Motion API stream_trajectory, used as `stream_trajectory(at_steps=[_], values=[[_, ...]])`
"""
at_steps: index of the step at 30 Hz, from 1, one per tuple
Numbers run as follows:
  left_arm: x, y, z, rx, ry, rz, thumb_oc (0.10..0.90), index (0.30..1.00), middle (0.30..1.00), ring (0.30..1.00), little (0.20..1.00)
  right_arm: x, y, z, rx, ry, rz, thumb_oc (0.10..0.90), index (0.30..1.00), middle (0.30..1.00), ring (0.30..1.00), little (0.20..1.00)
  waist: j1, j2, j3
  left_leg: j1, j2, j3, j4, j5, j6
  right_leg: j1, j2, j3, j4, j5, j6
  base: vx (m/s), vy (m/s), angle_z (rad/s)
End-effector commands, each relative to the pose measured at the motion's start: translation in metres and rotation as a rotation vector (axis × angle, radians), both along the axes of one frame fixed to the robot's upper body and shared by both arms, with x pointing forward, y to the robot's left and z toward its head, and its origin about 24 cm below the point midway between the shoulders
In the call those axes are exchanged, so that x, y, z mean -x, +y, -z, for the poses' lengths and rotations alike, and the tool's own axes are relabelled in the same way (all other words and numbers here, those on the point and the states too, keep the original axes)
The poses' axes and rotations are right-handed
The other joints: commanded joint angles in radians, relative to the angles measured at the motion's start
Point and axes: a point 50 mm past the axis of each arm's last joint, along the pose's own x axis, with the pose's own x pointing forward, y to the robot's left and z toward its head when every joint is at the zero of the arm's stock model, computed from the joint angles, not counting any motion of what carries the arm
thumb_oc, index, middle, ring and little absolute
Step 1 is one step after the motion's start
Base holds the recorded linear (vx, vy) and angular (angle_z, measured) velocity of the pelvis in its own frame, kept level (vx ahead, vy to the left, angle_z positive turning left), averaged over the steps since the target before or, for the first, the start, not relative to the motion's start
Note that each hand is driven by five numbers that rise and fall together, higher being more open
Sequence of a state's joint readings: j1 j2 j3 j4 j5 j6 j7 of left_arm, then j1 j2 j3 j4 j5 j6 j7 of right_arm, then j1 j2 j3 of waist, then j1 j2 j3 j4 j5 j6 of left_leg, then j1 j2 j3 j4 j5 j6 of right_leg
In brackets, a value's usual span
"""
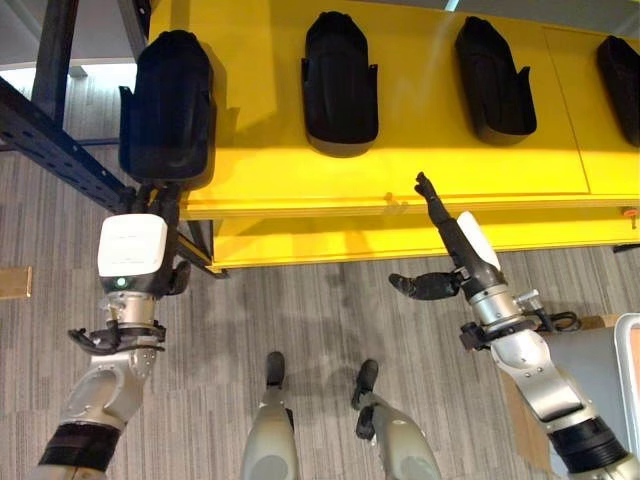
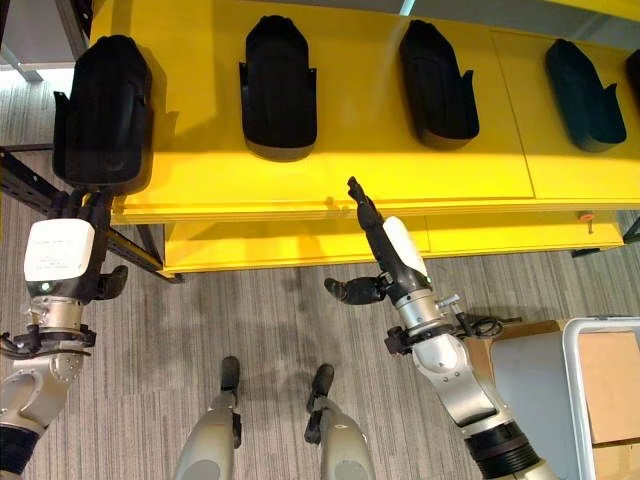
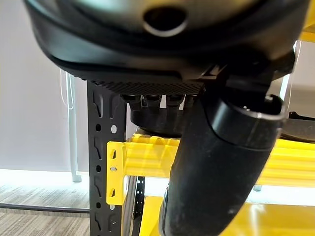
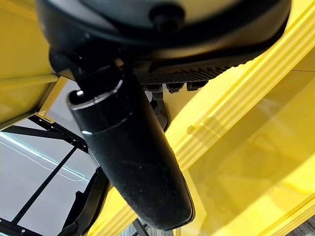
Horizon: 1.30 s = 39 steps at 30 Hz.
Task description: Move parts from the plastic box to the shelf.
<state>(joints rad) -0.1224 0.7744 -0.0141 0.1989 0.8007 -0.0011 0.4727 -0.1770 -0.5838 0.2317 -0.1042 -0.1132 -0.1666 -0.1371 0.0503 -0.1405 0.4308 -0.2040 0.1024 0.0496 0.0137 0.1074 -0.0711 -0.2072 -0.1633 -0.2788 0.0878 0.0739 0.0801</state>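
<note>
Parts, black moulded shells, lie in a row on the yellow shelf (image 1: 400,150): the leftmost part (image 1: 165,105) sits at the shelf's left end beside a dark upright post (image 1: 55,55), the second part (image 1: 340,80) lies further along, the third part (image 1: 493,80) beyond that, and a fourth part (image 2: 585,95) shows near the shelf's far right. The left robot hand (image 1: 160,215) is just under the front edge of the leftmost part at the shelf's left corner, its fingers reaching up to the part's lower edge; they are open and do not grip it, but whether they touch it cannot be told, since the fingertips are hidden against the dark shell. The right robot hand (image 2: 385,245) is in front of the shelf's front edge, below the gap between the second and third parts, holding nothing, with its fingers stretched straight up toward the edge and its thumb spread wide to the side. A white-rimmed plastic box (image 2: 575,400) stands on the floor, well apart from the shelf, to the right of the right arm.
</note>
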Motion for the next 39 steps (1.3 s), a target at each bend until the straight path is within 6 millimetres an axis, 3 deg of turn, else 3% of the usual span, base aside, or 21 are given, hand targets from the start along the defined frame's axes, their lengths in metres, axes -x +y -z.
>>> stream_trajectory(at_steps=[1,39], values=[[-0.008,0.008,-0.050,-0.115,-0.215,-0.005,0.900,1.000,1.000,1.000,1.000,0.002,0.013,-0.044,-0.062,-0.225,-0.088,0.900,1.000,1.000,1.000,1.000,-0.029,-0.032,-0.054,0.009,0.024,-0.086,0.140,-0.156,-0.002,-0.062,-0.112,0.070,0.050,0.049,0.082,0.00,0.000,0.00],[-0.024,0.025,-0.059,-0.097,-0.208,-0.101,0.900,1.000,1.000,1.000,1.000,0.001,0.016,-0.049,-0.056,-0.240,-0.112,0.900,1.000,1.000,1.000,1.000,-0.047,-0.052,-0.030,-0.068,0.021,-0.086,0.206,-0.167,-0.005,-0.127,-0.113,0.094,0.085,0.052,0.079,0.00,0.000,0.00]])
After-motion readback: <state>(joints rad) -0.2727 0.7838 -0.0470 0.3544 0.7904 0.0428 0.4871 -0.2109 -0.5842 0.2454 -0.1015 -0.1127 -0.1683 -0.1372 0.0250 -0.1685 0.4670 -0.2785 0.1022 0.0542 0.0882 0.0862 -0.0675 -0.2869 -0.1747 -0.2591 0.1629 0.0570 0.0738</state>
